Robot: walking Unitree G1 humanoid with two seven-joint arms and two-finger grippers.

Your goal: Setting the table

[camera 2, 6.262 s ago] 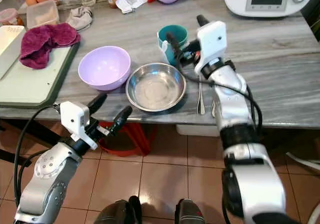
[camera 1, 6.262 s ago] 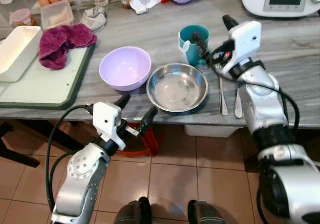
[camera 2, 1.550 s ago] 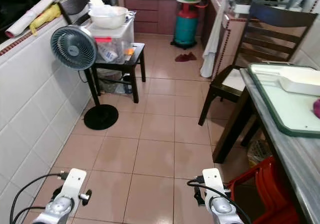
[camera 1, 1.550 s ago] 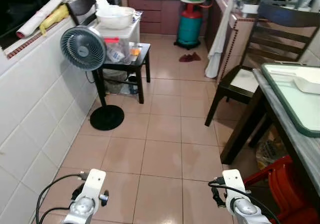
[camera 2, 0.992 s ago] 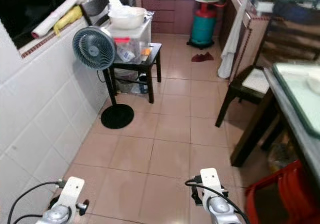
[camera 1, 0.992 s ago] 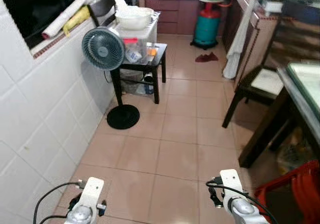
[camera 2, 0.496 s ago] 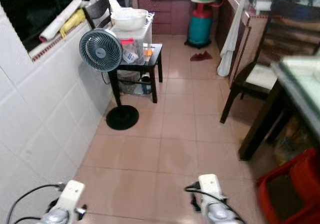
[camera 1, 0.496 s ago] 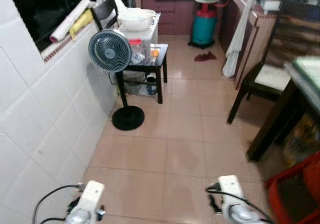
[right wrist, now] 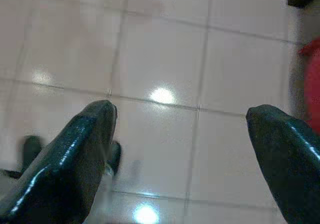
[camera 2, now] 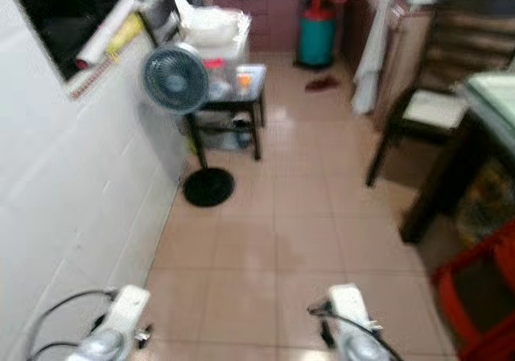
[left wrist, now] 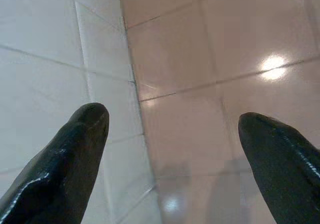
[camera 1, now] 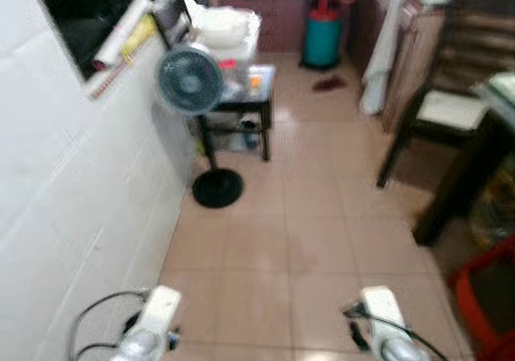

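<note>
Down the corridor, head views: blurred tiled floor (camera 1: 298,240), white tiled wall (camera 1: 72,192) on the left, standing fan (camera 1: 190,78) beside a small dark table (camera 2: 233,88), chair (camera 1: 438,112) and counter (camera 2: 491,96) edge on the right; the table things cannot be made out.
Left wrist: left tool (left wrist: 172,149) hangs low, fingers wide apart, over wall and floor.
Right wrist: right tool (right wrist: 182,144) fingers wide apart, nothing between, above glossy tiles; red stool (right wrist: 311,79) at the side.

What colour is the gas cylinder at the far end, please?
Teal, with a red top; the cylinder shows best in the left eye view.
</note>
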